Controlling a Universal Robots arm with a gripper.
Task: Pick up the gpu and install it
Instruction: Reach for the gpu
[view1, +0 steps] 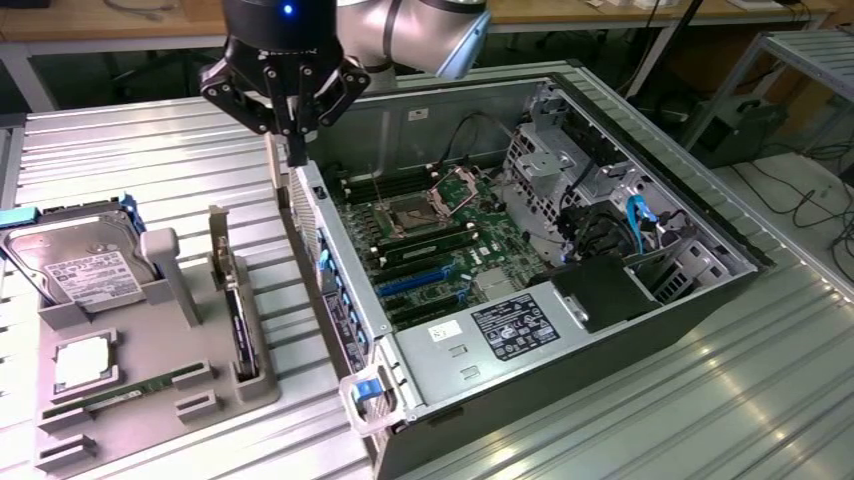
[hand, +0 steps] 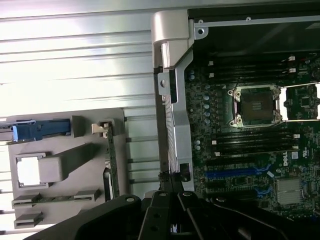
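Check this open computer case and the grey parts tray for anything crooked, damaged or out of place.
Nothing looks damaged or spilled. The dark green gpu card stands on edge in a slot of the grey tray. One oddity: the motherboard's processor socket sits empty with its metal frame flipped open.

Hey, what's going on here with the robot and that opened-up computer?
A single robot arm is working over an open computer case that lies on its side on a ribbed metal table. Its gripper is shut and holds nothing. It hangs above the case edge nearest the gray parts tray. The gpu stands on edge in a slot of that tray, not yet picked up, with a hard drive beside it.
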